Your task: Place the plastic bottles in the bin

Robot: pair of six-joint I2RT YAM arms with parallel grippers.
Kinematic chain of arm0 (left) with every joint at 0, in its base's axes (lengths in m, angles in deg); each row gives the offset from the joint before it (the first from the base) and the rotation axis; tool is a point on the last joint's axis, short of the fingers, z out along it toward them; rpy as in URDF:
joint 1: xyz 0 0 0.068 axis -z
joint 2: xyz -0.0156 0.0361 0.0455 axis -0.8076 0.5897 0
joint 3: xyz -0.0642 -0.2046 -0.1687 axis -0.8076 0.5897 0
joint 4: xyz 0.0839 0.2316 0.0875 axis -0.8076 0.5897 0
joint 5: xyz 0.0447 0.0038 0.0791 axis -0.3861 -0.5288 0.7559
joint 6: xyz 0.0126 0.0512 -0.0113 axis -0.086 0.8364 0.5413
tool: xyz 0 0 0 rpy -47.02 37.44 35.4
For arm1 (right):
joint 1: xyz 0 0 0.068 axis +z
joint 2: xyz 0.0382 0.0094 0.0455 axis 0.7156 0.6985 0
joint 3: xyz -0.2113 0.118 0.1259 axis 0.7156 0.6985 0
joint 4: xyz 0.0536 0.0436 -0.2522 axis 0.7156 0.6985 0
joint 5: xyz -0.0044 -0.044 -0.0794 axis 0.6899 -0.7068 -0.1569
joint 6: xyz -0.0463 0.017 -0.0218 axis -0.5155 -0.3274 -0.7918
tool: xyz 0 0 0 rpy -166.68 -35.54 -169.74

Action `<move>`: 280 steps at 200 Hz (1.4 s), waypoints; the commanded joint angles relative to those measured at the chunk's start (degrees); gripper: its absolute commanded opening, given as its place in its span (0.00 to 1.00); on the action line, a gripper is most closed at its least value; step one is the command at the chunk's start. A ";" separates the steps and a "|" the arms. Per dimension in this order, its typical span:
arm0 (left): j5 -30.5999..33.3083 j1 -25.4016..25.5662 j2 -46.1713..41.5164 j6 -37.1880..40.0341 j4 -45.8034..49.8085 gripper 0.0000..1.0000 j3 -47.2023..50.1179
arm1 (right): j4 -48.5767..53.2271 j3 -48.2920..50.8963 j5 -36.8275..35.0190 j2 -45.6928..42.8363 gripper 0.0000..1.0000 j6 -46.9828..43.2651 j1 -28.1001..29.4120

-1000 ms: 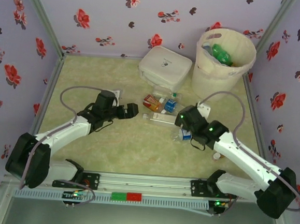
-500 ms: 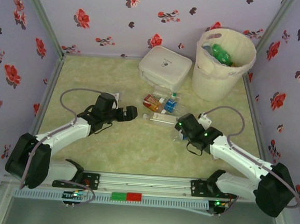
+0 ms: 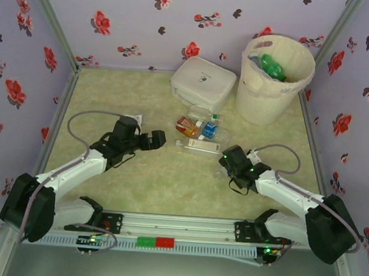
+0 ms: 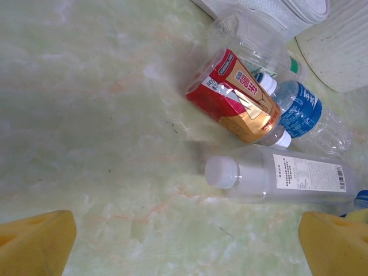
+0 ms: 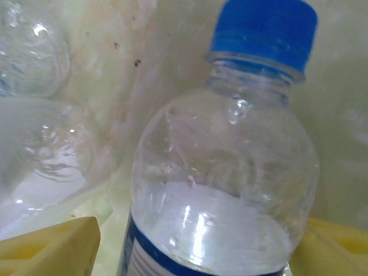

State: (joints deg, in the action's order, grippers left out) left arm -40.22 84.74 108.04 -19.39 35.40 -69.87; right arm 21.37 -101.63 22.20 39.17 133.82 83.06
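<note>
lab test booth, floral walls [image 3: 137, 13]

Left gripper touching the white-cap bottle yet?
Apart. Top view shows bare table between the open left gripper and the white-cap bottle; in the left wrist view it lies ahead of the fingertips.

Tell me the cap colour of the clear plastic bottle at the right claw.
Blue cap on the clear plastic bottle; best seen in the right wrist view.
</note>
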 commanded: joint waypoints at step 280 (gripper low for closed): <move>4.36 0.06 -3.12 -1.71 1.91 1.00 -1.12 | 1.82 -18.89 0.59 -13.48 0.33 -39.90 -3.06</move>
State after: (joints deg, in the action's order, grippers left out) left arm -37.90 84.72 107.12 -20.53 36.49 -71.93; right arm 21.31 -114.44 22.02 24.67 103.44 81.94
